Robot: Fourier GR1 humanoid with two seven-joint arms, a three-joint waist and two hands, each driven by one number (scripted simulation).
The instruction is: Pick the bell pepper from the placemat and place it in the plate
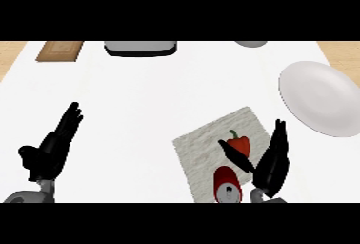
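A red bell pepper (238, 143) with a green stem lies on a pale textured placemat (204, 147) right of centre. My right hand (271, 164) stands open just to the pepper's right, fingers straight and pointing away, thumb stretched towards the pepper's near side. A white plate (320, 97) sits at the right edge, beyond the placemat. At the lower left my left hand (51, 150) rests open with its fingers up, far from the pepper.
A red can-like object (227, 185) lies on the placemat's near edge beside my right wrist. At the back stand a dark-rimmed grey appliance (139, 48), a wooden board (60, 50) at the left and a grey bowl (251, 43).
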